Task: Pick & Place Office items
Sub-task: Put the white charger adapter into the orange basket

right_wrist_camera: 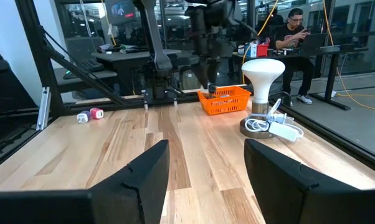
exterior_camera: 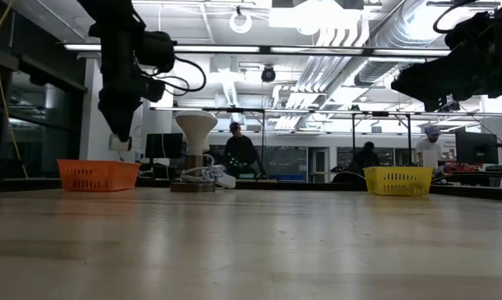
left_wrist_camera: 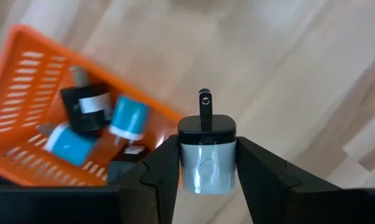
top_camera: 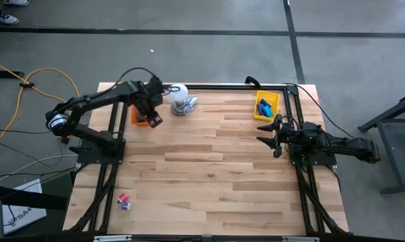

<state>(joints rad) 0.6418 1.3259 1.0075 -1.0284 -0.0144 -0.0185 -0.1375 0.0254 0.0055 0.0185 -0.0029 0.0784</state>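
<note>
My left gripper (left_wrist_camera: 207, 149) hangs high over the table's far left, just beside the orange tray (top_camera: 138, 117), and is shut on a small grey-white block with a black end and a metal prong (left_wrist_camera: 206, 158). Several blue, black and white office items (left_wrist_camera: 94, 121) lie inside the orange tray (left_wrist_camera: 25, 93). The yellow tray (top_camera: 266, 105) at the far right holds blue items. Two small bits, one of them red (top_camera: 125, 200), lie on the table near its front left corner. My right gripper (top_camera: 268, 132) waits open at the right side, pointing level across the table. My left gripper pinches the grey-white block by its two opposite sides (left_wrist_camera: 186, 168) between its two fingers. The fingers come from above, pointing steeply down. The block is lifted clear of the table, its black end and prong (left_wrist_camera: 204, 102) pointing down away from the gripper, above bare wood beside the tray's rim.
A white round-topped jar-like object (top_camera: 179, 101) with a coiled white cord stands on a dark base at the far edge, right of the orange tray. The wide wooden middle of the table (top_camera: 209, 161) lies between the arms. People sit in the room beyond the table.
</note>
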